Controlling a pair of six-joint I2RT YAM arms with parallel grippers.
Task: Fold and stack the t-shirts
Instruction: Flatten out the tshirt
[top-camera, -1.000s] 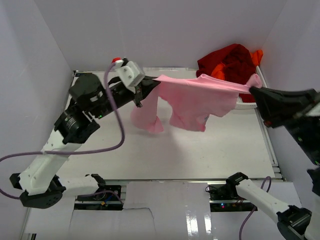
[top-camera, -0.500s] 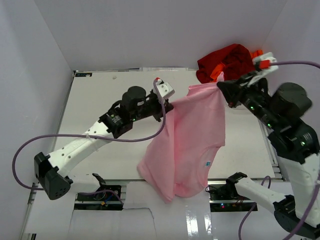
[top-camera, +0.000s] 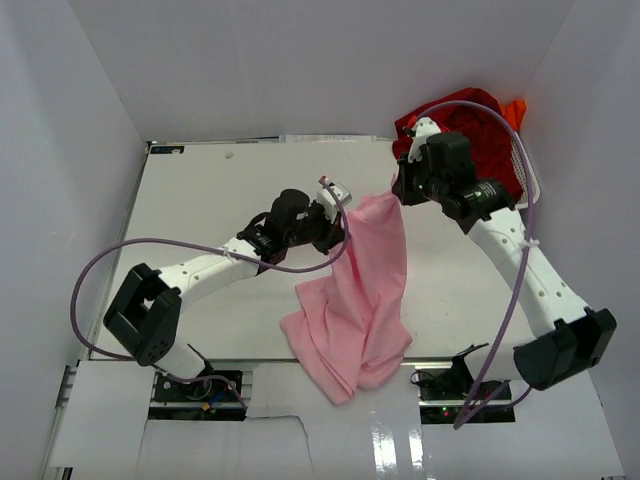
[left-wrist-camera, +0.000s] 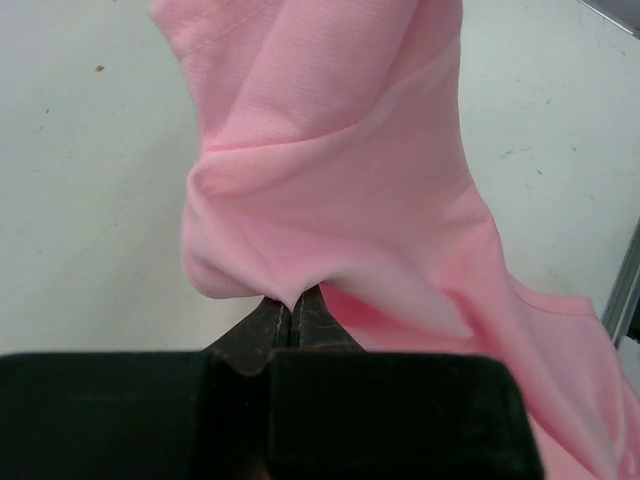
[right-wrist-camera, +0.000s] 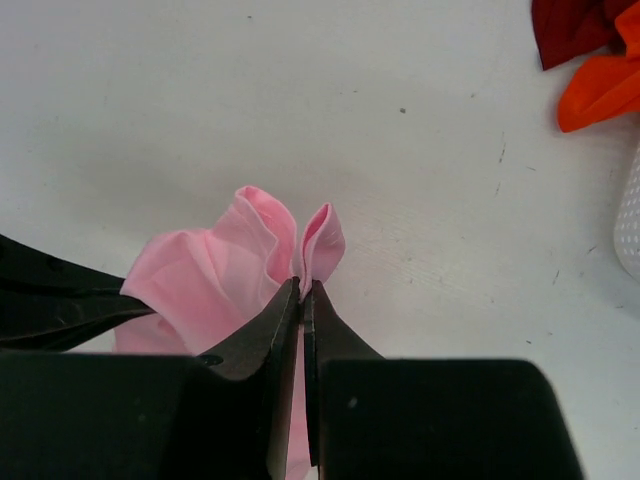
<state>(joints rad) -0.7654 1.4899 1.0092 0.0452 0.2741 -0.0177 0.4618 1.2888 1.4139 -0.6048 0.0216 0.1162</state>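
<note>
1. Spreading the light pink t-shirt (top-camera: 360, 300) flat looks like the step in hand. It hangs from both grippers, and its lower part is heaped on the table (top-camera: 200, 200) below the jaws.
2. The left gripper (left-wrist-camera: 290, 305) is clenched on a fold of pink cloth that billows just ahead of its tips. The right gripper (right-wrist-camera: 303, 290) pinches a small pleated tuft between its tips.
3. To do this well, I would draw the two grips apart until the edge between the jaws goes taut. I would then lower that edge evenly so the heap unrolls without creases.
4. Bunched cloth hides which part of the shirt each jaw holds.
5. The dark red t-shirt (top-camera: 470, 125) and the orange t-shirt (right-wrist-camera: 600, 90) lie well beyond the right jaws and are cut off in the wrist view. I cannot tell whether they rest inside the white basket (right-wrist-camera: 630, 220).
</note>
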